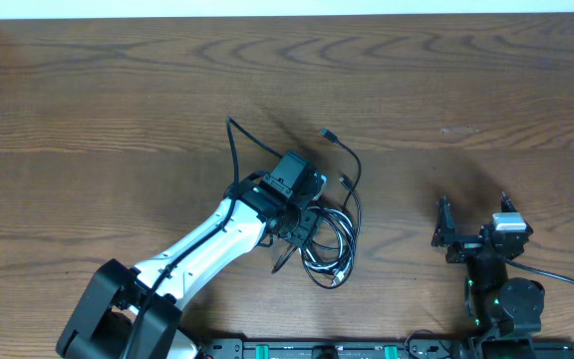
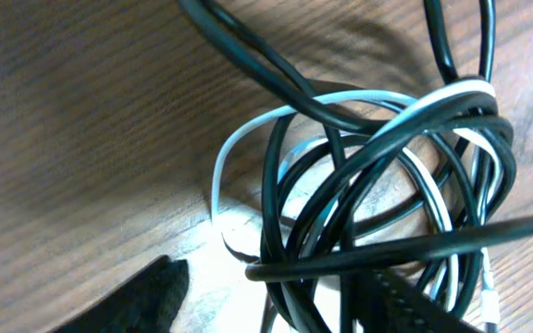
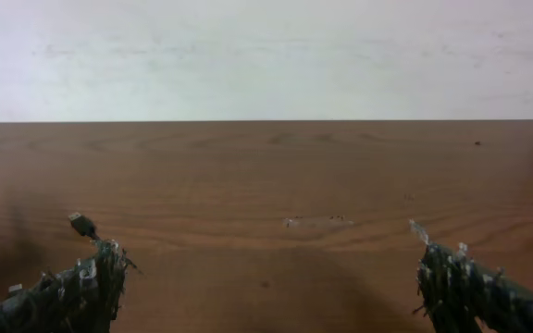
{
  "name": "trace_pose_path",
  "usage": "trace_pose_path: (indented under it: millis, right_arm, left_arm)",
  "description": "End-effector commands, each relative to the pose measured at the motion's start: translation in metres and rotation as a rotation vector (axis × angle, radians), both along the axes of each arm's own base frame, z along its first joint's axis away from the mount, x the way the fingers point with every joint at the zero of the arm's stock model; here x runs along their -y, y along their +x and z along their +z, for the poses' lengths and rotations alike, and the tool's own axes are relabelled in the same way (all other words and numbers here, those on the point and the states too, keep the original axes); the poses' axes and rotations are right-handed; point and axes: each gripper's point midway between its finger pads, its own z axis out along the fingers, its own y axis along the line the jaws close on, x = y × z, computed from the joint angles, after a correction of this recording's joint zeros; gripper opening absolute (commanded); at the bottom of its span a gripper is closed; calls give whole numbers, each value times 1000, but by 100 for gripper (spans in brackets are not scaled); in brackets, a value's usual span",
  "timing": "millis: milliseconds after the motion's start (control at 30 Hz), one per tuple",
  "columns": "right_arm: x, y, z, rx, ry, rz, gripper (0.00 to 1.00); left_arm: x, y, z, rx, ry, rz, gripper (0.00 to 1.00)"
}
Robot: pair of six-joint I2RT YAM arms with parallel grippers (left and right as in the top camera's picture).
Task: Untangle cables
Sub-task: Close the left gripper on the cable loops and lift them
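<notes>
The cables lie in a tangle of loops (image 1: pixel 332 239) at mid-table, a black cable (image 2: pixel 378 153) wound through a white one (image 2: pixel 239 139). One black end with a plug (image 1: pixel 325 133) trails to the far side, and that plug (image 3: pixel 81 224) also shows in the right wrist view. My left gripper (image 1: pixel 300 224) is down on the tangle's left part. Its jaws (image 2: pixel 285 305) straddle several strands. One finger (image 2: pixel 146 296) stands apart from them over bare wood, while the other finger (image 2: pixel 405 310) is partly hidden behind the strands. My right gripper (image 1: pixel 474 211) stands wide open at the right, nothing between its fingers (image 3: pixel 86 287).
The wooden table (image 1: pixel 118 100) runs to a pale wall at the far side. The arms' base rail (image 1: pixel 317 351) lies along the near edge. A small pale scuff (image 3: pixel 315 221) marks the wood ahead of the right gripper.
</notes>
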Motion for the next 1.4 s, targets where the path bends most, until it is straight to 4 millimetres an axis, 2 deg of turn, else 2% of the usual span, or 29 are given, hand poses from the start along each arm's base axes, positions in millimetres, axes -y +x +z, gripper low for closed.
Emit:
trace_pose_path:
  millis: [0, 100, 267, 367, 733, 933, 1033, 1200, 1367]
  right_arm:
    - [1, 0, 0, 1, -16, -5, 99]
    - [1, 0, 0, 1, -16, -5, 99]
    - [1, 0, 0, 1, -16, -5, 99]
    - [1, 0, 0, 0, -16, -5, 99]
    - [1, 0, 0, 1, -16, -5, 99]
    - [1, 0, 0, 0, -16, -5, 99]
    - [1, 0, 0, 1, -16, -5, 99]
    - [1, 0, 0, 1, -16, -5, 99]
    - [1, 0, 0, 1, -16, -5, 99]
  left_arm:
    - [5, 7, 7, 20, -12, 4, 48]
    - [5, 7, 7, 20, -12, 4, 37]
    - [5, 7, 7, 21, -13, 4, 26]
    - [5, 7, 7, 22, -12, 4, 8]
    - [6, 8, 10, 30, -19, 4, 7]
    - [10, 14, 36, 99, -70, 5, 7]
    - [10, 19, 58, 173, -102, 12, 8]
    - [-2, 36, 94, 343, -96, 49, 8]
    - [-5, 41, 123, 463, -117, 24, 7]
